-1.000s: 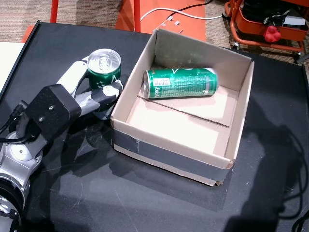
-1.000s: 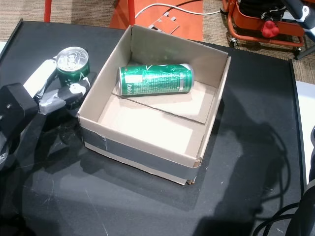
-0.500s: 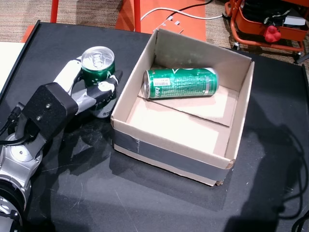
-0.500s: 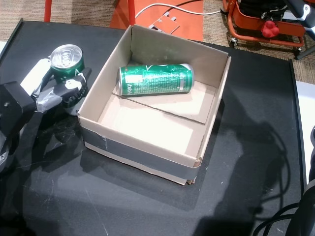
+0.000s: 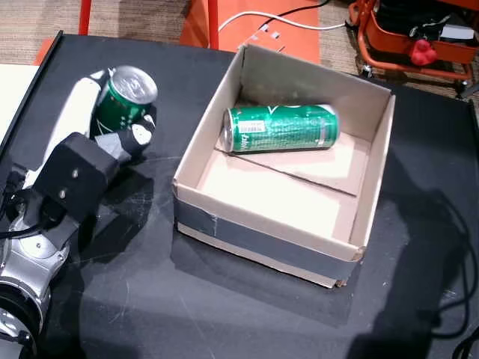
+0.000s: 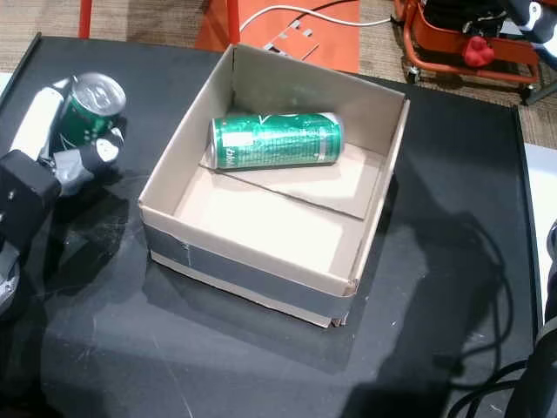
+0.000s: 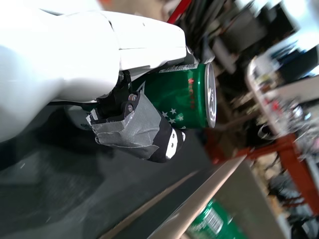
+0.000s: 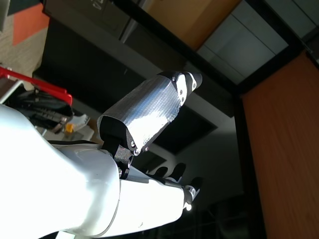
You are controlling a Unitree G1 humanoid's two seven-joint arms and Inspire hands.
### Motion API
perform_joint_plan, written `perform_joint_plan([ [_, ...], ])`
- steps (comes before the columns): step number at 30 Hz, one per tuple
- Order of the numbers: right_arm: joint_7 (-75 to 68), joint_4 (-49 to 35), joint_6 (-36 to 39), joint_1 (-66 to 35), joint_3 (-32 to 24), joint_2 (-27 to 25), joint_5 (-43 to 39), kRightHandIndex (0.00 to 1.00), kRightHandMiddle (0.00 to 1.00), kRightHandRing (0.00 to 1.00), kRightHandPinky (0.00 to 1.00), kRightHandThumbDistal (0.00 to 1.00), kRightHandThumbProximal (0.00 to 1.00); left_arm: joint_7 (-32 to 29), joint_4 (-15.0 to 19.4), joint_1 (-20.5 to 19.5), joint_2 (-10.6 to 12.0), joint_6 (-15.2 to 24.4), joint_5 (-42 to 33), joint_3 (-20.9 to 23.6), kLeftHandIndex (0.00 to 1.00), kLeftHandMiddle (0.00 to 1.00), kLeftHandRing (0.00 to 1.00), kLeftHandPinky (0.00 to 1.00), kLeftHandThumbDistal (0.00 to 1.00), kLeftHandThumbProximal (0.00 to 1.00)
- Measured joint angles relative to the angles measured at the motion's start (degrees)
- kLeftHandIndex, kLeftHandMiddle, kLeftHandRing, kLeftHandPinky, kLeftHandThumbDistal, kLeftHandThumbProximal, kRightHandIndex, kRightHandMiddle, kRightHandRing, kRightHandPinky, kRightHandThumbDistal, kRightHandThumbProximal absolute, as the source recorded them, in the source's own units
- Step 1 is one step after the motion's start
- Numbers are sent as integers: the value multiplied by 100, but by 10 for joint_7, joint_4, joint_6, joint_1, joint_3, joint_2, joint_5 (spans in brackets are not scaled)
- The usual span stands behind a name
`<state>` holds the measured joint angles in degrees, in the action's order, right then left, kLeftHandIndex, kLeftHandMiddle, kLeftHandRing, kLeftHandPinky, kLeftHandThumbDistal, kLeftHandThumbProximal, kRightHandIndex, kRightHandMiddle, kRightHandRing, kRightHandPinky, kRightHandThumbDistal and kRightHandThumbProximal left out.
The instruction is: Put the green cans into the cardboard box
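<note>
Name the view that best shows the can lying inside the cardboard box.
A head view: the can in the box lies on its side against the far wall of the cardboard box, fully visible. The left wrist view catches only its end. The right wrist view misses it.

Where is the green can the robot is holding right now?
The held can is in the left hand, above the black table, left of the cardboard box.

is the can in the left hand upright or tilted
Tilted: in both head views the held can leans its silver top toward the cardboard box, gripped by the left hand.
</note>
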<state>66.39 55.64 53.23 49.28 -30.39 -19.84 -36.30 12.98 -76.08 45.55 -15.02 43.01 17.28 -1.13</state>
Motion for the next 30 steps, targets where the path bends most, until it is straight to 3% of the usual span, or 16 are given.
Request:
perform_joint_plan([
  [4,-8,2,12,0,4,0,8,95,93,91,95,100,66,17,0,15,-10,23,13,-10,50,54,57,58,17,0],
  [10,-15,17,19,0,5,0,18,97,93,90,95,100,69,42,0,34,-25,33,39,-29,56,56,57,58,16,0],
  [12,-18,21,19,0,6,0,21,98,94,90,95,100,69,51,0,34,-27,34,49,-35,52,54,57,57,17,0],
  [13,-18,24,19,0,6,0,22,98,94,91,96,100,68,56,0,34,-29,35,56,-40,44,50,56,58,17,0],
  [15,-15,30,16,2,6,0,23,99,95,92,96,100,66,74,0,35,-37,45,77,-56,48,53,57,59,19,0],
  [17,-10,33,11,3,6,0,22,100,95,91,96,100,66,117,0,40,-50,50,122,-92,61,59,60,61,18,0],
  [21,-14,32,10,5,11,0,24,100,95,91,96,100,63,255,5,70,-85,50,255,-199,67,62,63,62,16,10],
  [24,-27,25,14,5,18,5,29,99,94,90,96,100,66,373,10,97,-104,46,364,-295,71,63,64,62,23,2],
  [27,-43,19,29,4,25,13,35,98,93,89,95,100,68,482,12,126,-103,30,466,-392,70,65,65,61,17,5],
  [30,-63,17,48,4,32,17,50,96,92,89,95,100,68,541,10,145,-95,16,524,-457,75,69,69,66,6,17],
])
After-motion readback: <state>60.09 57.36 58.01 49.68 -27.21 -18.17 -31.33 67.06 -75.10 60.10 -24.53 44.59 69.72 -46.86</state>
